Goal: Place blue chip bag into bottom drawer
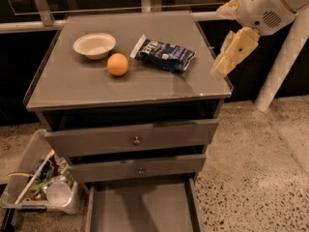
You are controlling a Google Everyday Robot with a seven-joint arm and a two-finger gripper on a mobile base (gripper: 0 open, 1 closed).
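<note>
The blue chip bag [165, 54] lies flat on the grey cabinet top [72, 83], just right of the orange [118, 64]. The bottom drawer [140, 209] is pulled out at the foot of the cabinet, and its flat grey floor is bare. My gripper [224, 65] hangs from the cream arm at the upper right. It points down and left over the top's right edge. It is a short way right of the bag and does not touch it.
A white bowl [94, 45] stands at the back left of the top. Two upper drawers with round knobs [137, 140] [141, 170] are slightly ajar. A clear bin of clutter [41, 185] sits on the floor at left. A white post [282, 66] leans at right.
</note>
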